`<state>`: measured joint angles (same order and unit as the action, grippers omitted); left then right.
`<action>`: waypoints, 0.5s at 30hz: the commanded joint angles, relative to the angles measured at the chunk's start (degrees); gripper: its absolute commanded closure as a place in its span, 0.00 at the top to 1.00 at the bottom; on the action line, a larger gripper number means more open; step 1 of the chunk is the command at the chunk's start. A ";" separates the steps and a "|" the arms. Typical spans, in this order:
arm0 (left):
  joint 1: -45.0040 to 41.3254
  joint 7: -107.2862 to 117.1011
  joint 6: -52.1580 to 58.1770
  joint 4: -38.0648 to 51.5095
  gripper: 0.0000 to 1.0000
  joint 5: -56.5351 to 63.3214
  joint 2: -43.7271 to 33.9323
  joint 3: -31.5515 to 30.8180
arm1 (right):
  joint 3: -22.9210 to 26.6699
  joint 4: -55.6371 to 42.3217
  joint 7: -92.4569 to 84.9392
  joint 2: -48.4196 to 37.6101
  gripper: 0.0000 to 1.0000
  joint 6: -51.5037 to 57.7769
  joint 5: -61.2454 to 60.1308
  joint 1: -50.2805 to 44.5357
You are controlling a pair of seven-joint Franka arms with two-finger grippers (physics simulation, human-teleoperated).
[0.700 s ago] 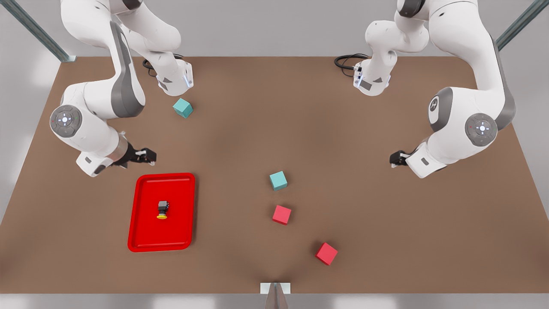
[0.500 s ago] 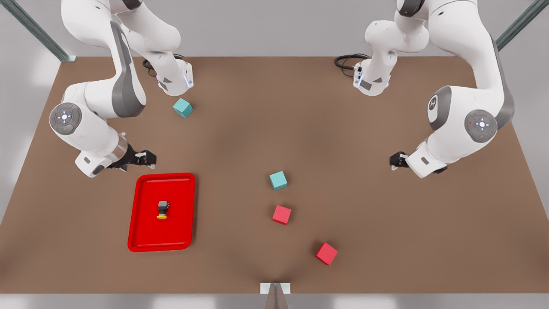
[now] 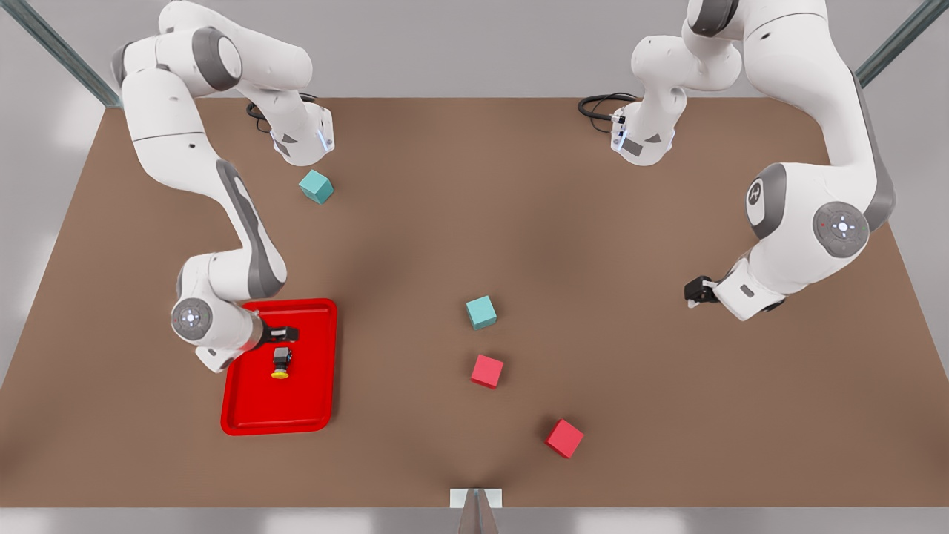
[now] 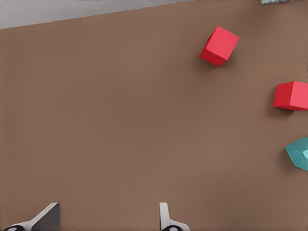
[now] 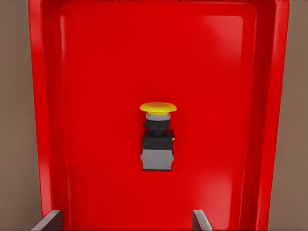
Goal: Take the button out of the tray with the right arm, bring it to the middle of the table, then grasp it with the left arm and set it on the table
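My right end effector [image 3: 291, 334] hovers over the red tray [image 3: 245, 415] at the front view's left, just above the button [image 3: 281, 362] and on its far side. The button lies on its side near the tray's middle, yellow cap pointing toward the near edge of the surface [image 3: 415, 208]. My right wrist view fills in what the front view cannot: the button [image 5: 157, 137] lies ahead of my two fingertips [image 5: 48, 221], which are spread wide and touch nothing, with the tray's raised rim [image 5: 36, 106] running along both sides.

My left end effector [image 3: 692, 291] waits at the front view's right, well apart from the tray, above bare surface. In the front view it is a small dark shape against the arm and its spread cannot be read; my left wrist view shows its fingertips [image 4: 45, 219] set wide apart with nothing between them. That view also takes in two red cubes [image 4: 219, 45] and the corner of a teal cube [image 4: 299, 153].

The front view alone shows a second teal cube [image 3: 316, 186] near the far edge of the surface.
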<state>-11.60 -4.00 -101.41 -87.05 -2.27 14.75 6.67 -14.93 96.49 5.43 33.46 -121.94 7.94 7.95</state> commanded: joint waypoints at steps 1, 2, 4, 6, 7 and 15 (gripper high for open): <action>0.00 0.40 -0.55 0.03 1.00 -0.01 -0.07 0.01 | -0.01 -0.25 1.07 1.52 1.00 -9.62 2.95 -0.13; 0.00 0.40 -0.46 -0.05 1.00 -0.01 -0.16 0.01 | -0.01 0.10 0.90 3.01 1.00 -13.66 3.04 -0.04; 0.00 0.31 -0.46 -0.14 1.00 -0.01 -0.16 0.01 | 0.25 -0.34 0.73 5.29 1.00 -14.99 3.13 0.67; 0.00 0.31 -0.46 -0.14 1.00 0.07 -0.16 0.01 | 1.04 0.19 0.81 6.00 1.00 -14.29 3.13 0.58; 0.00 0.22 -0.46 -0.14 1.00 0.07 -0.07 0.01 | 1.13 0.19 2.57 6.26 1.00 -14.20 3.04 0.58; 0.00 -0.04 -0.37 -0.23 1.00 0.25 -0.07 0.01 | 2.10 4.23 -0.68 7.23 1.00 -14.90 5.50 -1.18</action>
<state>-11.60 -3.97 -101.81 -87.30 -2.09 14.75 6.67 -12.89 100.52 5.74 40.74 -135.33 13.18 6.65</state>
